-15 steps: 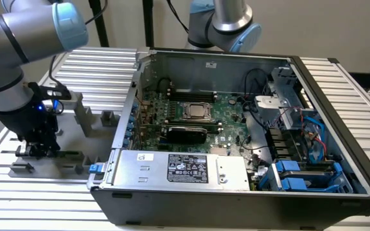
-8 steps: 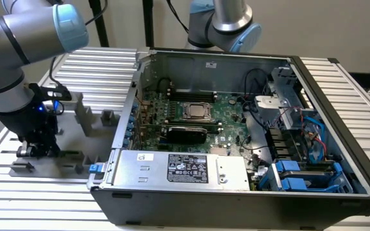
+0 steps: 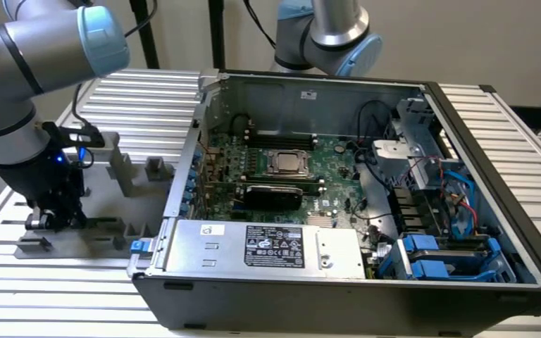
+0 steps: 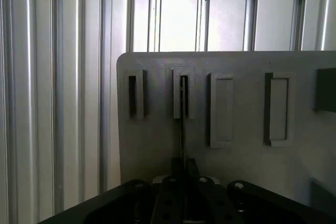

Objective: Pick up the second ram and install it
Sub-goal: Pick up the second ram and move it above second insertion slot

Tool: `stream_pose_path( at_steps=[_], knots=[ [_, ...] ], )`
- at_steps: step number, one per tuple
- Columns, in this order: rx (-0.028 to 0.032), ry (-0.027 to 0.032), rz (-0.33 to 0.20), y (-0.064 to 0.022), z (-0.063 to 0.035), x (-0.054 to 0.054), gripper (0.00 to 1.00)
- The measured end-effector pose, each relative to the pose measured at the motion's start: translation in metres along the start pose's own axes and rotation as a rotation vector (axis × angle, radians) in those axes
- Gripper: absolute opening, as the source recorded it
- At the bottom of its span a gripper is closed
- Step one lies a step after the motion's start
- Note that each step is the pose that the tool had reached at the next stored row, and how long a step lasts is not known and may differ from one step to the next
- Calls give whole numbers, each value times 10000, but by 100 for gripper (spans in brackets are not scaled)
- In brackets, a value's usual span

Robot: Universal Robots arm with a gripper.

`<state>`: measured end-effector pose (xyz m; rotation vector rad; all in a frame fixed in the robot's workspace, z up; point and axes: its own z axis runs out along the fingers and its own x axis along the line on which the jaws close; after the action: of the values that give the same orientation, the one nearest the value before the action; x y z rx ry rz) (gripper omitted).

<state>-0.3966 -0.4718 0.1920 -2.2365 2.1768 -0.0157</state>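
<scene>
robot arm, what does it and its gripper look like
Silver-grey tubes and rounded joints capped in light blue make up the arm. A black cable runs beside it to the wrist. The gripper is black and blocky, with a small blue light on its mount; its fingers are dark and narrow.

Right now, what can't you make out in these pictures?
- Second ram, a thin dark stick standing in the grey plastic tray: wrist view sees it edge-on, so colour and chips are unreadable.
- Exterior view: the grey-and-blue robot arm blocks that tray slot.
- Green motherboard in the black computer case: memory slots too small to tell which are filled.
</scene>
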Motion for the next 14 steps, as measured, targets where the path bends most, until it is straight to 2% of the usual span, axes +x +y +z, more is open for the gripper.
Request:
stream_pose_path(
  at_steps=[6,14],
  knots=[
    [-2,1,1,-1,-39,0,14],
    [-1,1,-1,-7,-219,-1,14]
  ],
)
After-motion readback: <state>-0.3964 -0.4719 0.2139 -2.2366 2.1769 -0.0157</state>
